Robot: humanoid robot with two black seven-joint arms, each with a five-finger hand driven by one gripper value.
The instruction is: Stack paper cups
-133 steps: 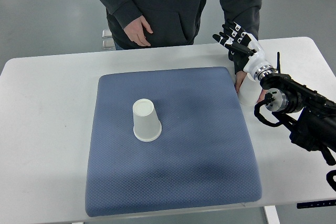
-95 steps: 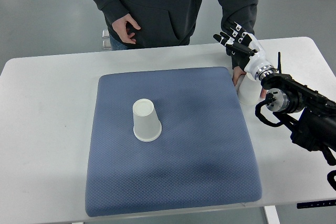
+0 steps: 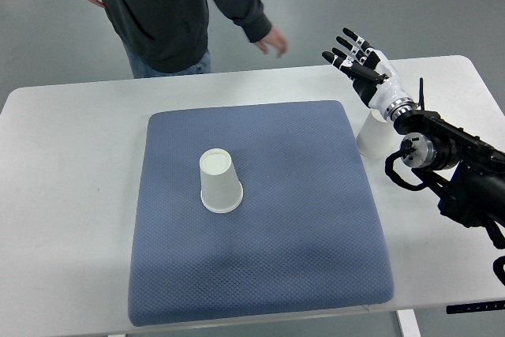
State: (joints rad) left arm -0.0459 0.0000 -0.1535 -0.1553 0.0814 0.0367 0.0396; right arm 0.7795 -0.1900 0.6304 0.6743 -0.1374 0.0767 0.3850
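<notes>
Above the far right part of the white rectangular counter [image 3: 71,163], the right robot hand [image 3: 361,65] is hovering with its black-tipped fingers [image 3: 345,38] spread and holding nothing. Just below its wrist, a white paper cup [image 3: 374,135] is standing upside down on the counter, right beside the edge of the square blue textured mat [image 3: 300,219] (the wrist is partly covering the cup). A second white paper cup [image 3: 218,181] is sitting upside down near the mat's middle, well apart from the first. Beyond the counter's far edge, a person in a dark hooded sweatshirt [image 3: 162,5] is standing, one hand [image 3: 272,40] reaching out to the right.
</notes>
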